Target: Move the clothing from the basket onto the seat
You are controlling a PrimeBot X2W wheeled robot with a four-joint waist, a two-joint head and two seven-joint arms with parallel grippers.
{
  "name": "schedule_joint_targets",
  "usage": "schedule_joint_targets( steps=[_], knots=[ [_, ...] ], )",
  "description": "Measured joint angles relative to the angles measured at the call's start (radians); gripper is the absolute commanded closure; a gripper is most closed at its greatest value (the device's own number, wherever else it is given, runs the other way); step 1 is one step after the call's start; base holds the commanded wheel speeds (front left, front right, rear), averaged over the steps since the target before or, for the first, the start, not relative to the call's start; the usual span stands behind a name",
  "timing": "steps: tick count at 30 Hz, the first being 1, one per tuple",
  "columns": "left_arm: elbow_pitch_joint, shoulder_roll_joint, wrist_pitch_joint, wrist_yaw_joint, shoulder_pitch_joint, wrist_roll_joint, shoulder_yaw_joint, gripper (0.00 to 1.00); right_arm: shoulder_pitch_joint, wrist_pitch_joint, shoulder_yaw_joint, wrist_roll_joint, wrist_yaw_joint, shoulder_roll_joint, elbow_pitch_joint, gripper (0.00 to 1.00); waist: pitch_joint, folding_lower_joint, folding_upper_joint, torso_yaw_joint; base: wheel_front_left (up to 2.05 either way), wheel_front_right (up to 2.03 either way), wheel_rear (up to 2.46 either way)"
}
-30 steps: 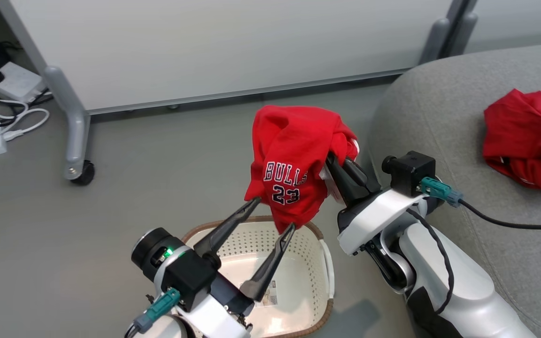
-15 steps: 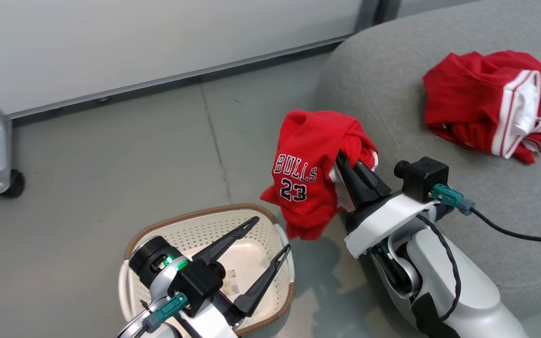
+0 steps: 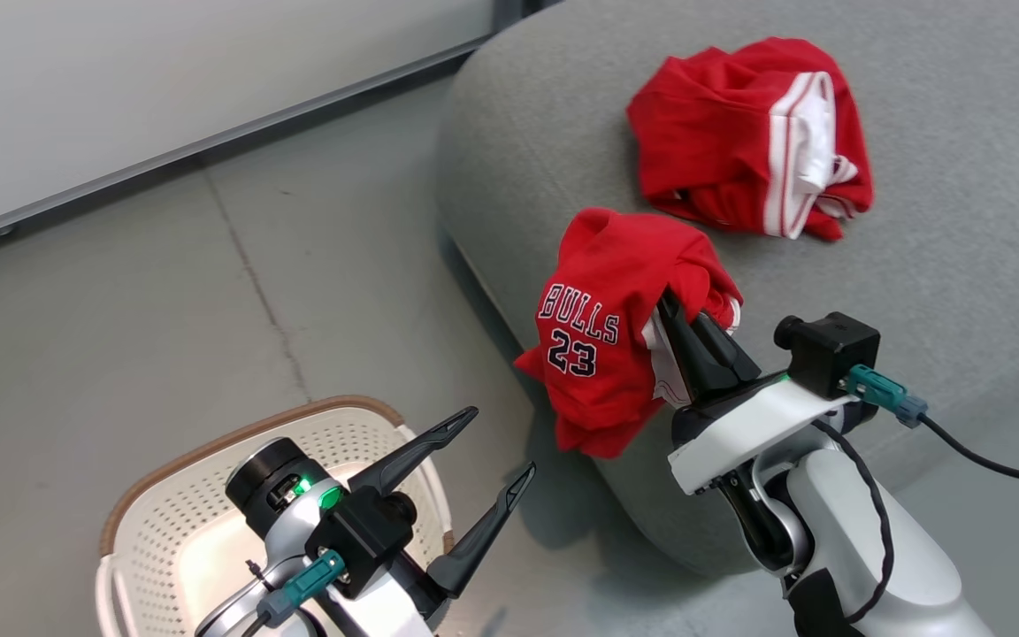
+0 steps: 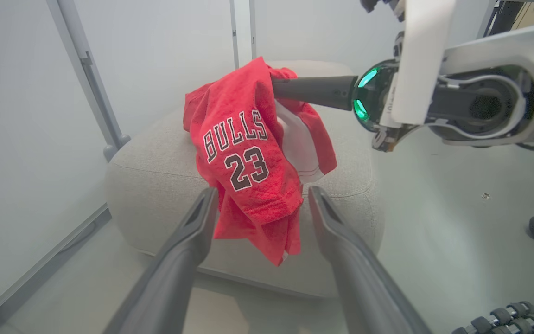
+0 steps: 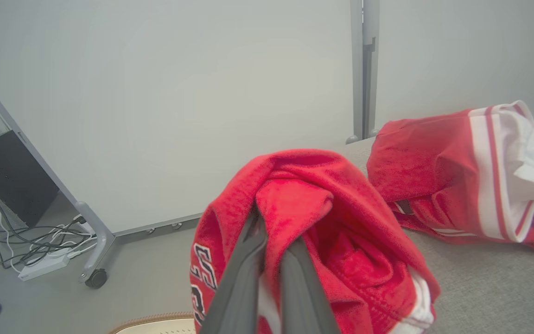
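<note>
Over the front edge of the seat (image 3: pixel 545 133), my right end effector (image 3: pixel 676 308) is pinching the clothing (image 3: pixel 593 318), fingers pressed together, and the red 23 jersey is dangling from it; can't tell if it's touching the cushion. Another red bundle (image 3: pixel 739 133) is lying further back on the seat. My left end effector (image 3: pixel 501 440) is hovering spread wide, empty, just beside the basket (image 3: pixel 164 478).

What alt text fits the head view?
The right claw, shut, holds a red Bulls 23 jersey over the edge of a grey sofa cushion, where another red-and-white garment lies. The open left claw is near a cream laundry basket on the floor.
</note>
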Motion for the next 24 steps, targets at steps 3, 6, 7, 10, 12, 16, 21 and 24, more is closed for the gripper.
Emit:
schedule_joint_targets(
  steps=[3,6,7,10,12,16,21,24],
  knots=[
    [-0.015,0.011,0.013,0.0,0.0,0.0,-0.003,0.0,0.016,0.0,-0.022,-0.004,0.0,0.0,-0.016,1.0,0.007,0.0,0.0,-0.041,0.0,0.0,0.0],
    [-0.032,0.019,0.024,0.001,0.0,-0.001,-0.005,0.0,0.03,0.0,-0.049,-0.007,0.0,0.0,-0.041,1.0,0.015,0.0,0.0,-0.087,0.0,0.0,0.0],
    [-0.037,0.021,0.029,0.001,0.0,-0.001,-0.005,0.0,0.031,0.0,-0.058,-0.007,0.0,0.0,-0.048,1.0,0.018,0.0,0.0,-0.095,0.0,0.0,0.0],
    [-0.049,0.026,0.036,0.001,-0.009,0.0,-0.005,0.0,0.031,0.0,-0.086,-0.017,0.0,0.0,-0.076,1.0,0.031,0.0,0.0,-0.108,0.0,0.0,0.0],
    [-0.056,0.029,0.039,0.001,-0.014,-0.001,-0.005,0.0,0.028,0.0,-0.104,-0.027,0.0,0.0,-0.099,1.0,0.039,0.0,0.0,-0.111,0.0,0.0,0.0],
    [-0.072,0.036,0.039,0.001,-0.035,-0.001,0.004,0.0,-0.025,0.0,-0.169,-0.053,0.0,0.001,-0.141,1.0,0.054,0.0,0.0,-0.11,0.0,0.0,0.0],
    [-0.088,0.049,0.045,0.001,-0.054,0.0,0.009,0.0,-0.151,0.0,-0.251,-0.067,0.0,-0.023,-0.181,1.0,0.075,0.0,0.0,-0.104,0.0,0.0,0.0],
    [-0.1,0.056,0.053,0.0,-0.07,0.006,0.008,0.0,-0.24,0.0,-0.324,-0.057,0.0,-0.057,-0.187,1.0,0.093,0.0,0.0,-0.097,0.0,0.0,0.0]
  ],
)
